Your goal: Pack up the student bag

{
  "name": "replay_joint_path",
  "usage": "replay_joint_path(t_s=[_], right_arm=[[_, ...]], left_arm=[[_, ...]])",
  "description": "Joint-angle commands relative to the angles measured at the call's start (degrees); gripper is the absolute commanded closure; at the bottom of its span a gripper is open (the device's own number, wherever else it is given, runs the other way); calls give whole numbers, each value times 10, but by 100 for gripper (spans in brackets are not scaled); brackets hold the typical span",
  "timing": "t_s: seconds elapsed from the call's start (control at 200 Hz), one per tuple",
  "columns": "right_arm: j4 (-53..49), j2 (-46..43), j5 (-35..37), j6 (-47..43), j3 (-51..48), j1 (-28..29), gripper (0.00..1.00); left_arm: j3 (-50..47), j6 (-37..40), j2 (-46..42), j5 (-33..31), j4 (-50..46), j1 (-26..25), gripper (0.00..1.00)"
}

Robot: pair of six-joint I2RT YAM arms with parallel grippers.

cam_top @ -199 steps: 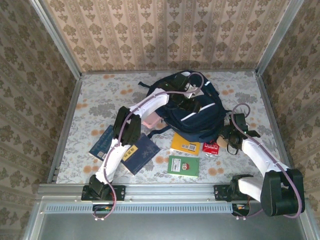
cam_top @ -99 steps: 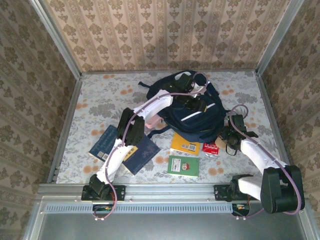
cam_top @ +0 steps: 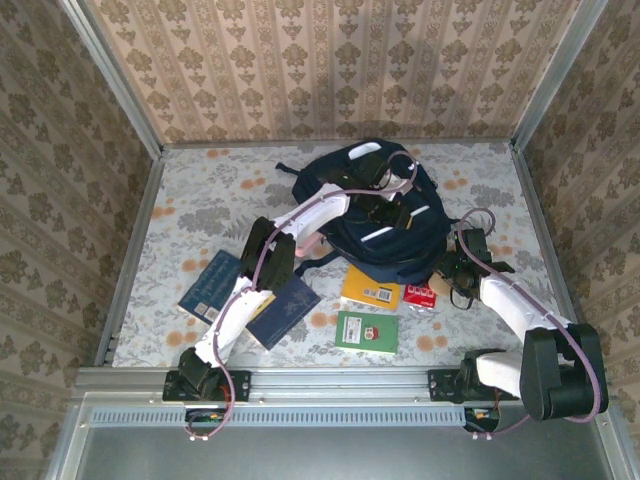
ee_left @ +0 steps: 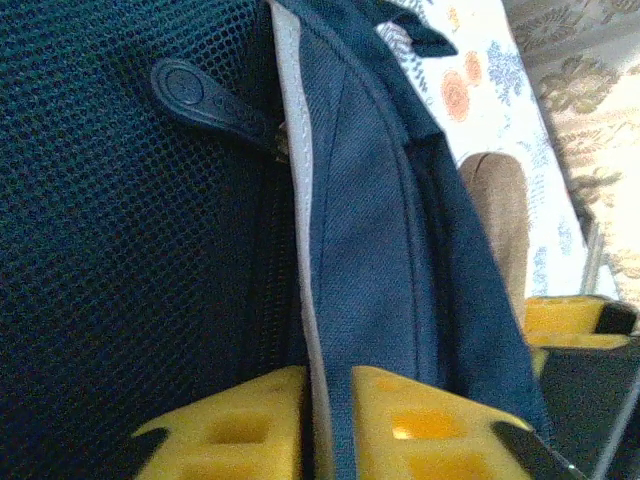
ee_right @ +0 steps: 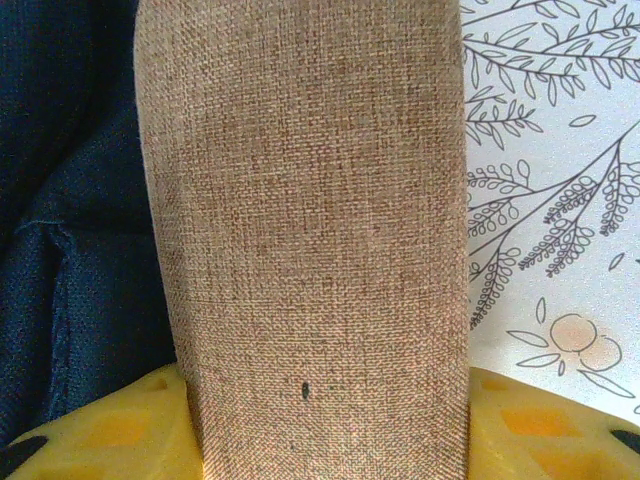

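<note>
The student bag [cam_top: 400, 240], dark navy with a thin white stripe, lies at the back middle of the table. My left gripper [cam_top: 388, 200] reaches over its top. In the left wrist view the left gripper [ee_left: 328, 378] is shut on the bag's white-piped fabric edge [ee_left: 365, 230], beside dark mesh and a zipper pull [ee_left: 205, 95]. My right gripper [cam_top: 452, 282] is at the bag's right side. It is shut on a brown burlap pouch [ee_right: 300, 200], which stands up between the yellow fingers [ee_right: 545, 425]. The bag's navy cloth [ee_right: 60, 260] is just left of the pouch.
In front of the bag lie two blue books [cam_top: 210, 285] [cam_top: 283, 308], a yellow book [cam_top: 371, 288], a green book [cam_top: 367, 332] and a small red item [cam_top: 421, 295]. Patterned walls and metal rails [cam_top: 130, 250] enclose the flowered table.
My left gripper has closed onto the bag's edge while the arm reached a little farther right over the bag. The right gripper, still holding the pouch, hardly moved.
</note>
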Motion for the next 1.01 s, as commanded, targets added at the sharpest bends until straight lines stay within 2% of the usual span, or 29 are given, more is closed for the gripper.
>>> replay_joint_path(t_s=[0.0, 0.045, 0.075, 0.235, 0.45, 0.69, 0.9, 1.0], right_arm=[[5, 6, -15, 6, -5, 6, 55], [-1, 1, -11, 6, -2, 8, 55], [-8, -6, -4, 6, 0, 9, 55], [-51, -71, 49, 5, 11, 21, 57], [-78, -151, 63, 9, 24, 44, 58], [-99, -179, 93, -15, 81, 112, 58], [-65, -181, 63, -41, 97, 142, 59], [-63, -183, 63, -62, 120, 153, 60]], left_arm=[[27, 33, 7, -31, -37, -12, 93], [33, 37, 4, -33, -41, -13, 100], [34, 36, -1, -51, -39, -12, 100], [34, 15, -64, -57, 3, 5, 100], [55, -4, -155, -103, 48, 52, 100], [87, -44, -198, -127, 107, 111, 100], [108, -35, -221, -157, 126, 141, 100], [107, -32, -234, -148, 131, 161, 100]])
